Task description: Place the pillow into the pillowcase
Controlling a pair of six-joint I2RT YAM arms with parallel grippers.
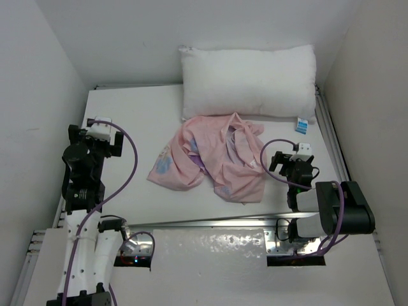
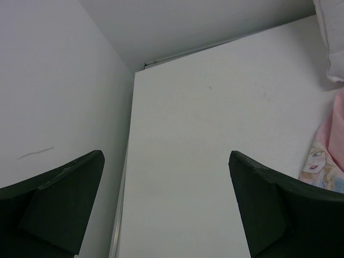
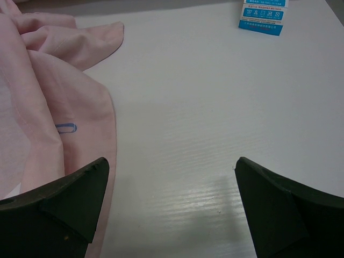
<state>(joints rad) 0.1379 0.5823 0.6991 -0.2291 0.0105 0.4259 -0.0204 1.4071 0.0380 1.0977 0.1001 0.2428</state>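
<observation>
The plump white pillow [image 1: 248, 80] lies along the back wall, its blue-and-white tag [image 1: 302, 125] at the right corner. In front of it the pale pink pillowcase [image 1: 210, 156] sits crumpled mid-table, a princess print showing at its left edge. My left gripper [image 1: 97, 132] hovers open at the table's left side, well clear of the cloth. My right gripper [image 1: 293, 162] is open just right of the pillowcase. In the right wrist view the gripper [image 3: 172, 166] frames bare table, with the pillowcase [image 3: 48, 97] beside its left finger and the tag [image 3: 263, 13] far ahead. In the left wrist view the gripper [image 2: 166, 161] is empty.
White walls [image 1: 44, 83] close in the table on the left, back and right. A metal rail [image 1: 210, 222] runs along the near edge by the arm bases. In the left wrist view the pillow's edge [image 2: 333, 37] and the printed pillowcase [image 2: 325, 161] sit at the far right.
</observation>
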